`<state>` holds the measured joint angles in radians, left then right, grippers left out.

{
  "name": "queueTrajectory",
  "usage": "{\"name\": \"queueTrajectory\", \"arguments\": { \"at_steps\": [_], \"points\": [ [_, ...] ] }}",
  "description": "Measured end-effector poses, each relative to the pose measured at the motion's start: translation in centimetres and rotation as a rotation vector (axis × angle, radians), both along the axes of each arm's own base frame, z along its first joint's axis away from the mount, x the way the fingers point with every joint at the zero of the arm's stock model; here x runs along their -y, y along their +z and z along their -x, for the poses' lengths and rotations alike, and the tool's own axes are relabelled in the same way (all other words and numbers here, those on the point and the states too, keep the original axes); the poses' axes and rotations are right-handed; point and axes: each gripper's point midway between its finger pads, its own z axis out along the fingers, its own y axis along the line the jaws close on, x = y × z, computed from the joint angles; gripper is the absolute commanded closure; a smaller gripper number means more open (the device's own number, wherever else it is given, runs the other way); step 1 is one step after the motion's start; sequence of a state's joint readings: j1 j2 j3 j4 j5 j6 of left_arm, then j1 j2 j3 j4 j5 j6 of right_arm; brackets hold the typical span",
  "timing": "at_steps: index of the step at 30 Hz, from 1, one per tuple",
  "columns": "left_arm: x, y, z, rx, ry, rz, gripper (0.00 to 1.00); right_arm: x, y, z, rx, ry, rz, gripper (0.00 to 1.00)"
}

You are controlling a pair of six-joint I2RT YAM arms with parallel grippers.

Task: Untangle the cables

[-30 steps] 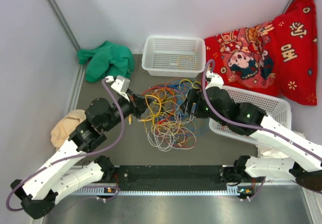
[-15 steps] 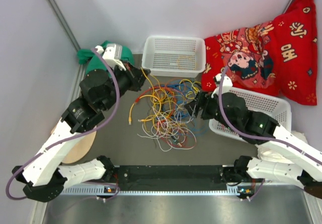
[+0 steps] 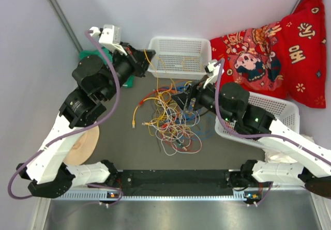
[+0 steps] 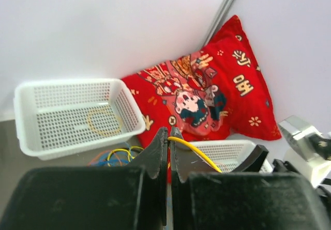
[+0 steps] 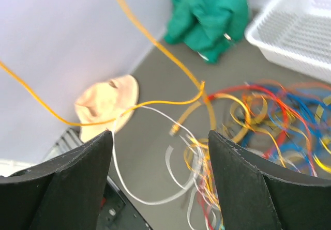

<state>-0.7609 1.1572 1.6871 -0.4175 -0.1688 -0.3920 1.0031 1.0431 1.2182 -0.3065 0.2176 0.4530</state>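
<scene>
Cable tangle (image 5: 248, 116) blurs in the right wrist view — right gripper (image 5: 160, 134) gapes just before it; left gripper (image 4: 169, 134) clamps one yellow cable (image 4: 199, 155), beside the white basket (image 3: 153, 59).

cables (image 3: 170, 121): one loose tangle mid-bench (image 3: 119, 142). Thin yellow, orange, red, blue and white wires, looped over each other and knotted. White loops spill toward the near edge, blue sits mostly on the right side. One yellow cable (image 4: 199, 155) rises off the pile toward the far left, pinched in the closed left hand (image 4: 169, 133). Another yellow end with a small plug (image 3: 134, 122) lies flat just left of the tangle.
</scene>
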Motion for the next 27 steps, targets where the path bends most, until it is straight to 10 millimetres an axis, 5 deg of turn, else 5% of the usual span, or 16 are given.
{"name": "queueTrajectory", "arguments": {
  "at_steps": [4, 7, 10, 12, 17, 27],
  "points": [
    [-1.0, -0.6, -0.9, 0.057, 0.067, -0.052, 1.00, -1.2, 2.3, 0.3, 0.064, 0.057, -0.064, 0.27],
    [-0.3, -3.2, -1.2, 0.047, 0.044, -0.095, 1.00, -1.1, 3.1, 0.4, 0.085, 0.062, -0.081, 0.27],
    [-0.6, -8.2, -1.6, -0.022, 0.070, -0.175, 1.00, -0.6, 2.7, 0.4, 0.086, 0.047, -0.080, 0.27],
    [-0.7, -9.2, -1.8, -0.040, 0.077, -0.200, 1.00, -0.2, 2.0, 0.6, 0.080, 0.044, -0.072, 0.28],
    [-0.5, -8.2, -1.8, -0.027, 0.070, -0.190, 1.00, -0.5, -2.0, 1.7, 0.029, 0.078, -0.023, 0.29],
    [0.3, -7.3, -2.2, -0.018, 0.052, -0.178, 1.00, -6.0, -11.3, 3.5, -0.088, 0.223, 0.217, 0.28]
  ]
}}
